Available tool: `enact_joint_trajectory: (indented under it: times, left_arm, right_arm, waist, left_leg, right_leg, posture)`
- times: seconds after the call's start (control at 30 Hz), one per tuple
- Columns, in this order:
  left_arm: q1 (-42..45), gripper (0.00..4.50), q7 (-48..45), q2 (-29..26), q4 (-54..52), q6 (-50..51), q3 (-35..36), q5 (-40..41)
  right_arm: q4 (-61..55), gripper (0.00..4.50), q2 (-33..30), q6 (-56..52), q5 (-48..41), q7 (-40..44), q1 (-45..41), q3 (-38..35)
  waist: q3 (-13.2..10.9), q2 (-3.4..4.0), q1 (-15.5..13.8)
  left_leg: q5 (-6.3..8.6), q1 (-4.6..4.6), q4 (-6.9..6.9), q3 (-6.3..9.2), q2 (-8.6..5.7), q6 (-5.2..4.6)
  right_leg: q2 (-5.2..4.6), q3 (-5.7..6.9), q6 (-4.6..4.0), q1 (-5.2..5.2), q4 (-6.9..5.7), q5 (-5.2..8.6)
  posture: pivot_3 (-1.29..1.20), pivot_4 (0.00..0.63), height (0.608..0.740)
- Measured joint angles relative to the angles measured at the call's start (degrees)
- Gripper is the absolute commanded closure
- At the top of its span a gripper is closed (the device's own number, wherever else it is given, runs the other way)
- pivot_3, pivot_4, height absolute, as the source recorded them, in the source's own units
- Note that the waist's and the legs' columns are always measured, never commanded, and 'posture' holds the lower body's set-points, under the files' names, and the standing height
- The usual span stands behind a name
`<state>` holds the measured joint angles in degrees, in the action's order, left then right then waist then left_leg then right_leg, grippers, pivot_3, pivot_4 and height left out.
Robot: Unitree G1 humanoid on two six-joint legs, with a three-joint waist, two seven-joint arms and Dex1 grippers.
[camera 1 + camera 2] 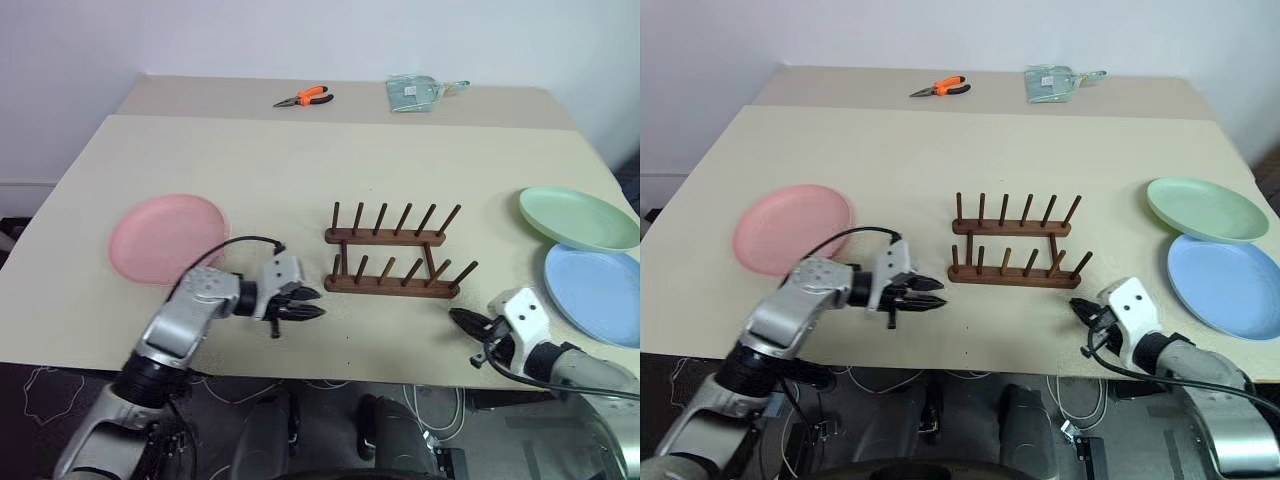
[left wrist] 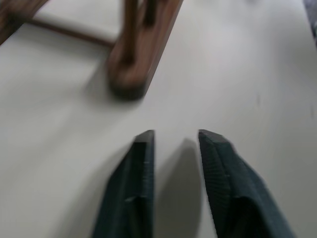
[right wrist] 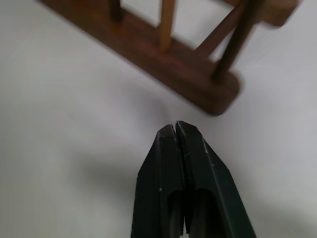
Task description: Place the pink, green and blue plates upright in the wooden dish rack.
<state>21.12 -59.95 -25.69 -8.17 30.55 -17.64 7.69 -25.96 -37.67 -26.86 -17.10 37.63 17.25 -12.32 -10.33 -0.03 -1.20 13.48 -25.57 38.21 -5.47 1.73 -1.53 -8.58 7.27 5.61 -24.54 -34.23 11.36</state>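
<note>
Nearest the robot, both grippers are hovering low over the front strip of the beige desk (image 1: 300, 160), one at each end of the wooden dish rack (image 1: 392, 262). The left gripper (image 1: 312, 303) is pointing toward the rack's left end from just beside it, its two black fingers (image 2: 136, 188) standing a little apart with bare desk showing between them and nothing pinched. The right gripper (image 1: 459, 320) is sitting near the rack's right end, aiming at it, with its fingers (image 3: 168, 183) pressed tightly together on nothing.

Just beyond them, the rack is standing empty at the middle of the desk, its two rows of thin pegs rising from the two dark rails, the rightmost pegs leaning outward.

The pink plate (image 1: 168, 238) is lying flat to the left, behind the left arm. On the right, the blue plate (image 1: 594, 293) is lying flat near the desk's edge, and the green plate (image 1: 577, 218) is resting just behind it, its rim overlapping the blue one.

Farthest back, on a second desk surface, orange-handled pliers (image 1: 304, 97) are lying near a clear plastic packet (image 1: 416, 92).
</note>
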Motion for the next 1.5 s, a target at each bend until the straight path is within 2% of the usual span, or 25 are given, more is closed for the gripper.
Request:
enact_joint_trajectory:
  times: [0.27, 0.53, 0.67, 0.73, 0.77, 0.8, 0.93, 0.97, 1.0, 1.13, 1.2, 1.3, 1.4, 1.5]
  left_arm:
    - [4.7, 3.11, 16.0, 10.2, 8.4, -2.3, -1.8, -5.2]
    - [9.8, 3.11, 21.0, 13.3, 17.9, -6.2, -0.8, -5.6]
    - [11.3, 3.11, 22.2, 14.1, 20.8, -7.8, -0.3, -5.7]
    - [11.2, 3.15, 22.1, 13.8, 20.8, -8.3, 0.3, -5.7]
    - [10.9, 2.59, 21.7, 13.2, 20.0, -8.3, 0.5, -5.4]
    - [10.3, 2.23, 21.1, 12.3, 18.9, -8.1, 0.7, -4.9]
    - [6.8, 0.3, 19.2, 8.1, 14.0, -4.9, 5.7, -1.2]
    - [6.2, 0.0, 19.2, 6.9, 13.0, -3.7, 8.1, 0.2]
    - [6.1, 0.0, 19.6, 6.1, 12.2, -2.8, 10.7, 1.6]
    - [8.8, 0.0, 27.8, 3.6, 12.4, -2.8, 21.5, 3.1]
    - [11.9, 0.0, 36.8, 2.3, 15.2, -3.4, 26.6, 0.9]
    - [14.9, 0.0, 50.3, 1.0, 18.3, -2.0, 34.8, -1.2]
    - [14.0, 0.0, 59.2, -0.7, 18.9, 1.3, 40.4, -3.0]
    - [10.4, 0.0, 64.0, -0.6, 17.9, 6.0, 43.7, -3.3]
  right_arm:
    - [7.9, 4.5, 3.3, 3.5, 8.2, -6.9, -11.4, 7.0]
    - [19.5, 4.5, 6.2, 3.6, 12.0, -12.3, -23.4, 8.4]
    - [20.8, 4.5, 6.2, 4.1, 12.4, -12.5, -24.9, 8.8]
    - [20.4, 4.0, 6.1, 4.1, 11.8, -11.7, -24.8, 8.6]
    - [19.6, 3.72, 6.0, 4.0, 11.1, -10.7, -24.2, 8.1]
    - [18.6, 3.27, 5.5, 3.9, 10.5, -9.7, -23.3, 7.8]
    - [13.7, 1.33, 4.1, 3.4, 8.3, -6.2, -19.4, 6.9]
    - [12.3, 0.73, 3.9, 3.2, 7.8, -5.5, -18.4, 6.9]
    - [11.2, 0.29, 3.8, 3.0, 7.3, -4.8, -17.6, 6.9]
    - [8.6, 0.29, 3.8, 3.1, 7.2, -3.6, -17.0, 7.6]
    - [8.2, 0.13, 3.8, 3.3, 7.1, -3.0, -17.3, 7.9]
    - [7.5, 0.13, 3.0, 2.0, 5.3, -0.2, -18.1, 8.5]
    - [5.7, 0.13, 2.3, 0.6, 3.1, 2.3, -18.6, 8.7]
    - [4.6, 0.13, 2.2, 0.0, 2.2, 2.8, -20.8, 8.7]
  waist:
    - [0.1, -0.08, 0.6]
    - [0.1, -0.03, 0.7]
    - [0.1, -0.02, 0.5]
    - [0.1, -0.01, 0.5]
    - [0.1, -0.01, 0.6]
    - [0.1, -0.01, 0.7]
    - [0.1, 0.0, 0.7]
    - [0.1, 0.02, 0.6]
    - [0.0, 0.0, 0.6]
    - [0.0, 0.0, 0.5]
    - [0.0, -0.01, 0.5]
    - [0.0, -0.02, 0.6]
    - [0.0, -0.03, 0.7]
    - [0.0, -0.09, 0.5]
  left_leg:
    - [0.01, 0.16, 0.0, -0.01, 0.06, -0.02]
    - [0.02, 0.0, 0.0, -0.03, 0.15, -0.02]
    - [-0.01, 0.08, 0.01, -0.03, 0.12, -0.01]
    - [-0.12, 0.06, 0.0, -0.04, 0.12, -0.17]
    - [-0.11, 0.03, -0.03, -0.11, 0.11, -0.2]
    - [-0.09, 0.02, -0.08, -0.17, 0.11, -0.22]
    - [-0.09, 0.02, -0.16, -0.2, 0.15, -0.22]
    - [-0.1, 0.02, -0.15, -0.19, 0.15, -0.19]
    - [-0.11, 0.02, -0.11, -0.17, 0.15, -0.18]
    - [0.0, 0.03, -0.01, -0.16, 0.16, 0.0]
    - [0.0, 0.05, -0.01, -0.15, 0.14, 0.0]
    - [-0.02, 0.06, -0.01, -0.15, 0.13, -0.02]
    - [-0.07, 0.05, -0.15, -0.21, 0.12, -0.16]
    - [-0.06, 0.05, -0.19, -0.28, 0.11, -0.14]
  right_leg:
    - [0.02, 0.11, -0.05, 0.13, 0.07, -0.15]
    - [0.0, 0.28, -0.16, 0.09, 0.25, -0.56]
    - [-0.03, 0.31, -0.17, 0.07, 0.07, -0.57]
    - [0.0, 0.31, -0.13, 0.04, 0.06, -0.54]
    - [-0.01, 0.29, -0.13, -0.01, 0.05, -0.55]
    - [-0.02, 0.27, -0.08, -0.05, 0.04, -0.54]
    - [0.0, 0.27, 0.11, -0.15, -0.05, -0.59]
    - [0.0, 0.27, 0.09, -0.16, -0.07, -0.56]
    - [0.0, 0.27, 0.06, -0.16, -0.07, -0.4]
    - [-0.04, 0.28, -0.06, -0.08, 0.08, -0.48]
    - [-0.06, 0.28, -0.05, -0.03, 0.09, -0.48]
    - [-0.06, 0.27, -0.04, -0.04, 0.04, -0.51]
    - [-0.03, 0.27, 0.14, -0.13, -0.03, -0.65]
    - [-0.03, 0.27, 0.17, -0.14, -0.06, -0.64]
  posture:
    - [0.0, 0.15, 0.716]
    - [0.0, 0.15, 0.716]
    - [0.0, 0.15, 0.716]
    - [0.0, 0.15, 0.716]
    - [0.0, 0.15, 0.716]
    - [0.0, 0.15, 0.716]
    - [0.0, 0.15, 0.716]
    - [0.0, 0.15, 0.716]
    - [0.0, 0.15, 0.716]
    - [0.0, 0.15, 0.716]
    - [0.0, 0.15, 0.716]
    - [0.0, 0.15, 0.716]
    - [0.0, 0.15, 0.716]
    - [0.0, 0.15, 0.716]
